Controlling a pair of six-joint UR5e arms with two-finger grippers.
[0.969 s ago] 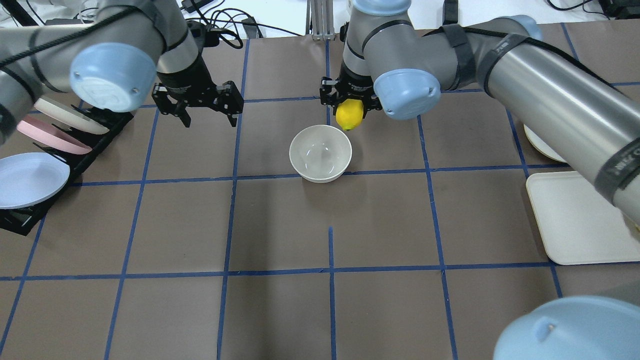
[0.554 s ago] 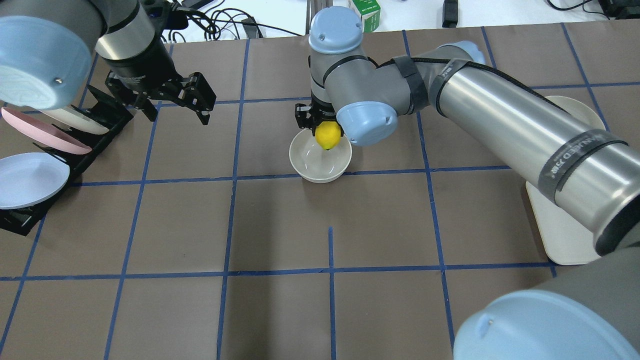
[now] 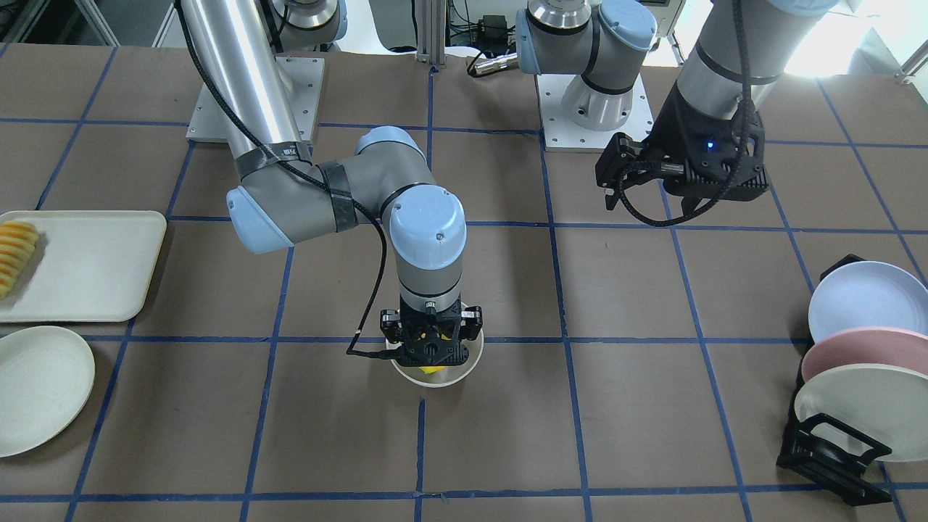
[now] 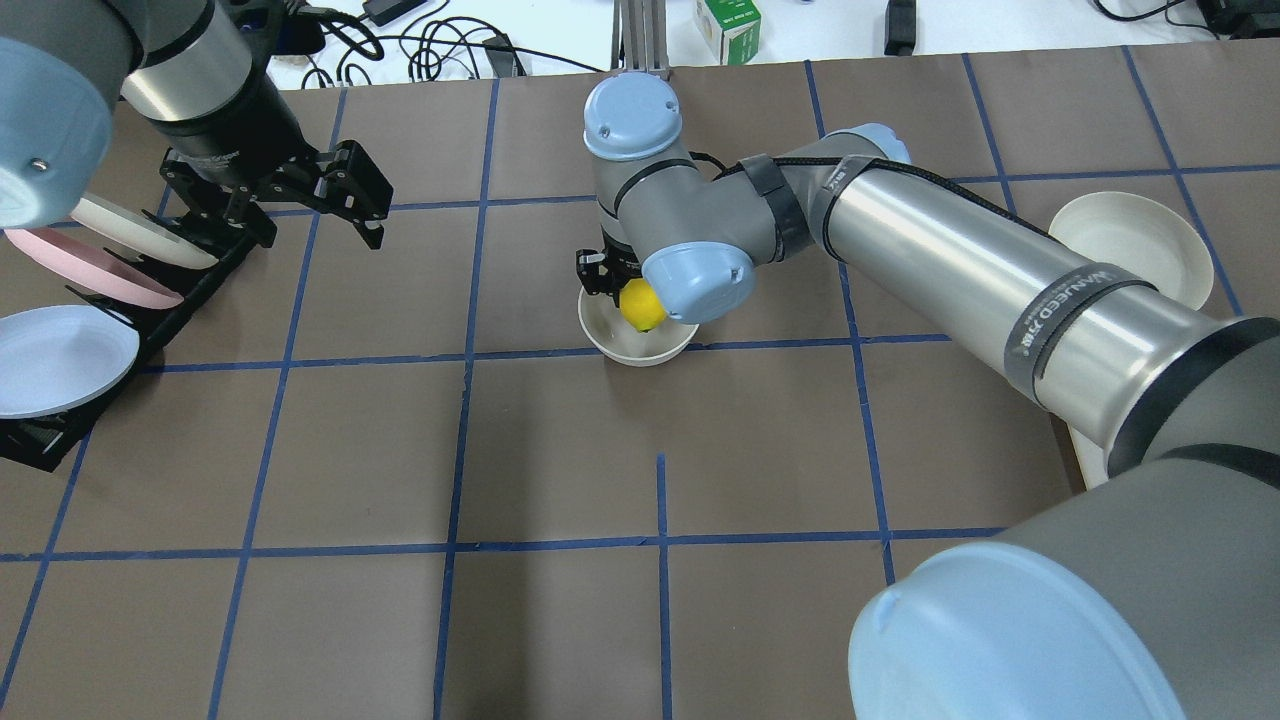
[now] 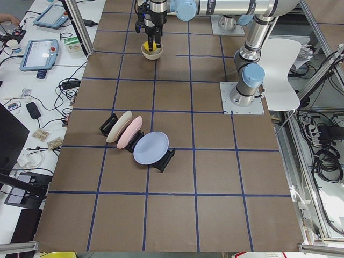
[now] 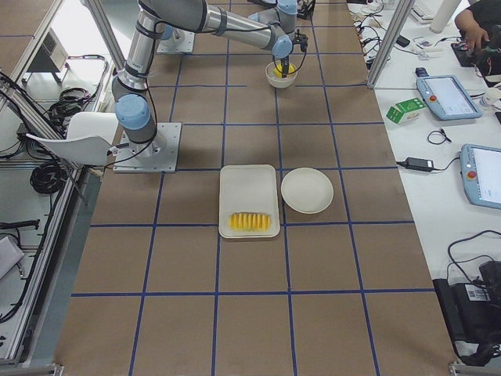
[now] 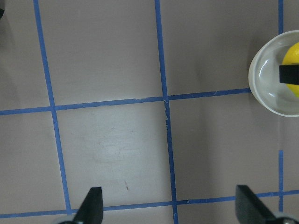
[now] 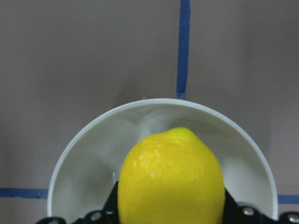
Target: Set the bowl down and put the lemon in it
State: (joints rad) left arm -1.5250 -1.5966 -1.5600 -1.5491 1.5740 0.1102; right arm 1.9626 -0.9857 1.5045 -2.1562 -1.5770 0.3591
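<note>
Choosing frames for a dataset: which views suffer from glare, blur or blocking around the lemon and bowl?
Right wrist-mounted: lemon and bowl clear, evenly lit. Exterior front-facing: blown-out glare top right; the right end effector hides nearly all the lemon. Overhead exterior: soft, oversized blue joint cap near the lens, lemon half covered.

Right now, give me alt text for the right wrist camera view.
A yellow lemon fills the lower centre, clamped in the right gripper over an off-white bowl. Behind lies brown table crossed by blue tape.
</note>
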